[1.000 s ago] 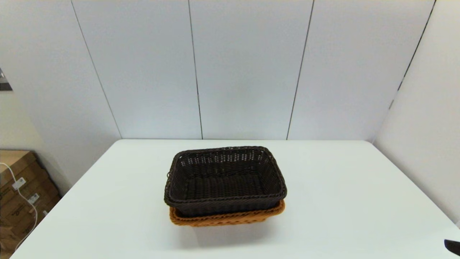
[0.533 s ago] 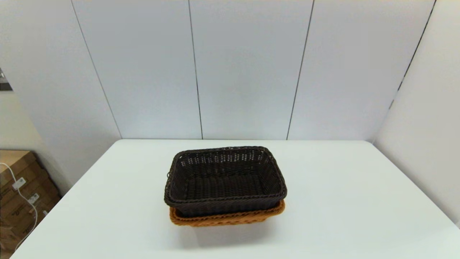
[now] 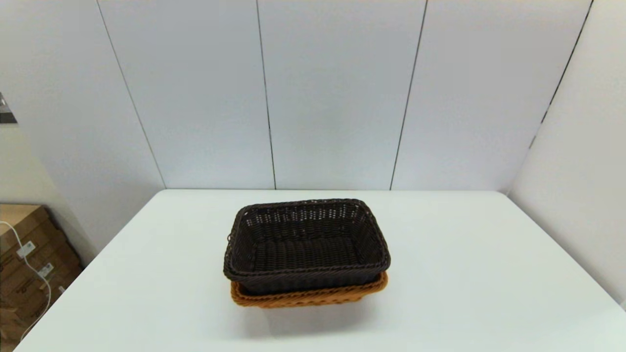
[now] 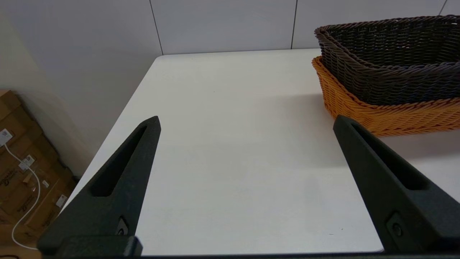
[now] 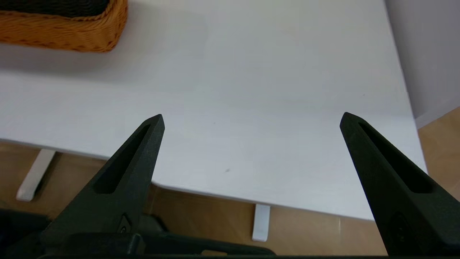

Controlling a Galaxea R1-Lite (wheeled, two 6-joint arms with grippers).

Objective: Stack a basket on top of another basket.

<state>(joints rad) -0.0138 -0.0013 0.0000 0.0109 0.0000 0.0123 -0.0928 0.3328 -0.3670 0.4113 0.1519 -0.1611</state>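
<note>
Dark brown wicker sits nested in orange wicker near the middle of the white table [image 3: 464,274]: the dark basket [image 3: 305,244] rests inside the orange basket [image 3: 308,296], its braided rim standing above the orange rim all the way round. Only a band of the orange one shows below it on the side nearest the robot. The pair stands upright and nothing lies in the dark basket. In the left wrist view the dark basket [image 4: 391,61] again sits seated in the orange basket [image 4: 388,113], whose wall flares out beneath it.

Neither arm shows in the head view. The left claw [image 4: 246,124] hangs over the table's near left part, well apart from the baskets, with its two black fingers [image 4: 122,187] spread wide and nothing between them. The right claw [image 5: 251,118] hangs by the table's near right edge, partly out over the brown floor [image 5: 201,216], with its fingers [image 5: 125,180] also spread wide and holding nothing; a corner of the orange basket [image 5: 68,34] shows farther off in that view.

Cardboard boxes [image 3: 29,264] with a white cable stand on the floor beside the table's left side, and pale wall panels [image 3: 337,93] rise behind it.
</note>
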